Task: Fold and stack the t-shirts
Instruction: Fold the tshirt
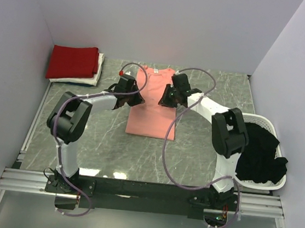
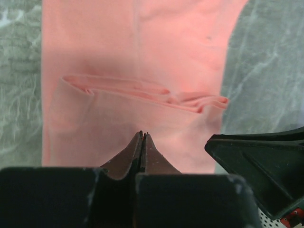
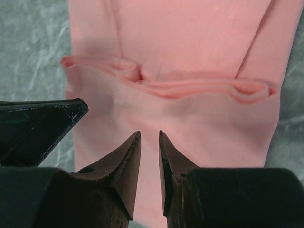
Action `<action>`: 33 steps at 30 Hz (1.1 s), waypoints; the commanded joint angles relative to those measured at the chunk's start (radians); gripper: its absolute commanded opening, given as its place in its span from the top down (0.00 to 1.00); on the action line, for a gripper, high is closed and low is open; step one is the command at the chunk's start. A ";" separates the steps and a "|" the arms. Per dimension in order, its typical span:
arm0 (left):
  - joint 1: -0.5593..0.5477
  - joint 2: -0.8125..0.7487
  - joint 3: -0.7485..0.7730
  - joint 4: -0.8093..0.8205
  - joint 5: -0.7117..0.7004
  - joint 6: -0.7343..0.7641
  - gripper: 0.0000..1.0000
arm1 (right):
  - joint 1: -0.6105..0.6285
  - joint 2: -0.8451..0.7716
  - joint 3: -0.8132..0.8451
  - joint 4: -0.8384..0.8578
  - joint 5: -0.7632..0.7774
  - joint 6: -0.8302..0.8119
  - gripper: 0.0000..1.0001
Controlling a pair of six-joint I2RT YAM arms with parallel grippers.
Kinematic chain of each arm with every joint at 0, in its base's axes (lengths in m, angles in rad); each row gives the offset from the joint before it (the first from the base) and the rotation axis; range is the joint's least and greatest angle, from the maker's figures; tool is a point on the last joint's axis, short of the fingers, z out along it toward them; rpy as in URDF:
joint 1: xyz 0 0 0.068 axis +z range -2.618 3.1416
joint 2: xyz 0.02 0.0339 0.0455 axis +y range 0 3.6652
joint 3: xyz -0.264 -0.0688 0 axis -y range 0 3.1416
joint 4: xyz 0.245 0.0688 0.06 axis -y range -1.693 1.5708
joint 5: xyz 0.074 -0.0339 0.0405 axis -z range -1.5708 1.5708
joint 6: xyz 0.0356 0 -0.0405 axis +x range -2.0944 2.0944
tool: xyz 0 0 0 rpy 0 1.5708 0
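Observation:
The salmon-pink t-shirt (image 1: 151, 111) lies on the table's middle as a long strip, sides folded in, collar at the far end. In the wrist views a rumpled cross-fold (image 2: 142, 90) (image 3: 171, 85) runs across it ahead of the fingers. My left gripper (image 1: 133, 93) (image 2: 143, 135) hovers over the shirt's left part, jaws pressed together with nothing between them. My right gripper (image 1: 165, 98) (image 3: 149, 134) hovers over the right part, jaws a narrow gap apart and empty. A deep red shirt (image 1: 73, 62) lies folded on a folded white shirt (image 1: 90, 79) at the back left. A black shirt (image 1: 258, 151) sits in the basket.
The white slatted basket (image 1: 277, 183) stands at the right edge of the table. Pale walls close in the left, back and right. The marbled table (image 1: 104, 147) shows bare in front of the salmon shirt. Each gripper's finger shows in the other's wrist view (image 2: 266, 161) (image 3: 33, 123).

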 commanded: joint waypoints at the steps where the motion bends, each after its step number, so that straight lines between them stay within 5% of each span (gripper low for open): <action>1: 0.005 0.064 0.085 -0.030 0.023 0.032 1.00 | -0.012 0.082 0.111 -0.047 0.017 -0.033 0.71; 9: 0.059 0.152 0.141 -0.051 0.032 0.045 0.99 | -0.064 0.210 0.234 -0.119 0.043 -0.055 0.73; 23: 0.117 0.147 0.059 0.028 0.109 0.022 0.99 | -0.136 0.202 0.174 -0.086 -0.030 -0.065 0.74; 33: 0.123 0.012 0.030 0.096 0.183 0.036 0.71 | -0.152 0.098 0.145 -0.095 -0.026 -0.068 0.74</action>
